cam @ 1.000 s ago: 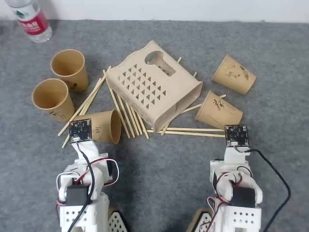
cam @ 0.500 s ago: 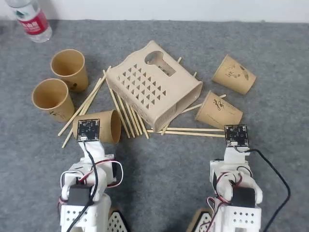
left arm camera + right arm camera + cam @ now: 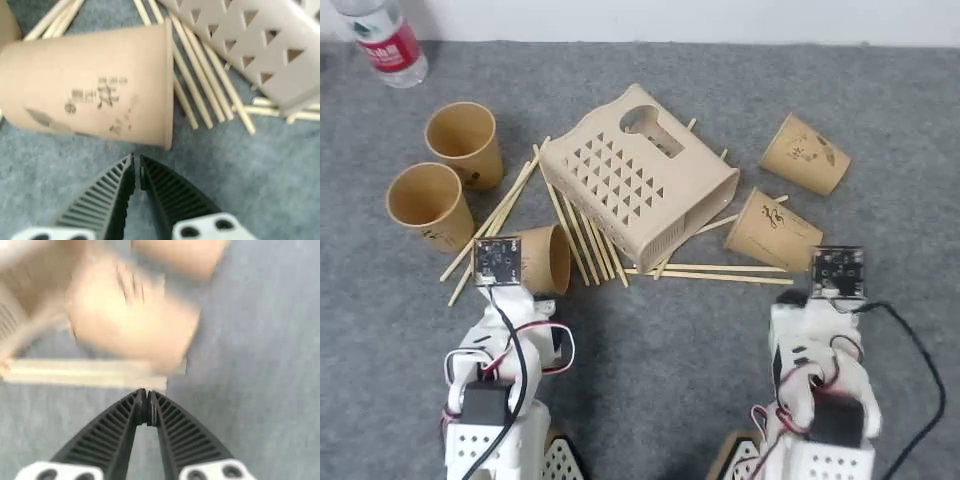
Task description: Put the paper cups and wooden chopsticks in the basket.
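right pincer [image 3: 146,394] shifted right, clenched; left pincer [image 3: 136,160] clenched, just beside paper cup [image 3: 90,95].

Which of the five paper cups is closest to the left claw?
The tipped-over cup just ahead of the left gripper, beside the chopsticks. The two upright cups stand farther off; the other tipped cups lie right of the basket.

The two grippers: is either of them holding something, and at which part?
Nothing is held. The left gripper is shut just short of the lying paper cup; the right gripper is shut too, empty.
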Robot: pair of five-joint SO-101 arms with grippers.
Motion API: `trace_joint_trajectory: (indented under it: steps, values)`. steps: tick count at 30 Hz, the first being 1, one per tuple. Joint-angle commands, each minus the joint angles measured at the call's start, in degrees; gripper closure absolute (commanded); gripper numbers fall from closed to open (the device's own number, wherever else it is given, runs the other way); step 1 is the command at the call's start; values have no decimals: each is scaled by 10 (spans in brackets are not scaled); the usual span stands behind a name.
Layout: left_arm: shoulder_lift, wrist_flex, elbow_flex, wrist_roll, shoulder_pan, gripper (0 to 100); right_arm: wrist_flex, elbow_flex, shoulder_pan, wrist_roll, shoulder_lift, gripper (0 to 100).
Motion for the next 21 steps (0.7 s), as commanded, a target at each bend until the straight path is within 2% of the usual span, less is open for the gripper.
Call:
trace_joint_trajectory:
  steps: [1, 3, 4, 7, 11, 14, 17, 21]
  values:
    - [0, 21, -11, -60, -2, 984, -66, -58, -23, 114, -3, 978]
    - [0, 22, -12, -91, -2, 984, -119, -61, -41, 220, -3, 932]
    - [0, 23, -12, -100, -3, 984, -157, -60, -55, 240, 2, 913]
    - [0, 21, -13, -94, -3, 984, -234, -62, -81, 222, 14, 908]
    - [0, 19, -9, -89, -3, 984, -269, -108, -84, 221, 90, 911]
    - [0, 19, -9, -91, -3, 984, -269, -181, -86, 213, 196, 911]
    - [0, 19, -9, -91, -3, 984, -265, -283, -87, 165, 321, 911]
    - [0, 21, -14, -91, -14, 984, -196, -465, -119, 149, 495, 911]
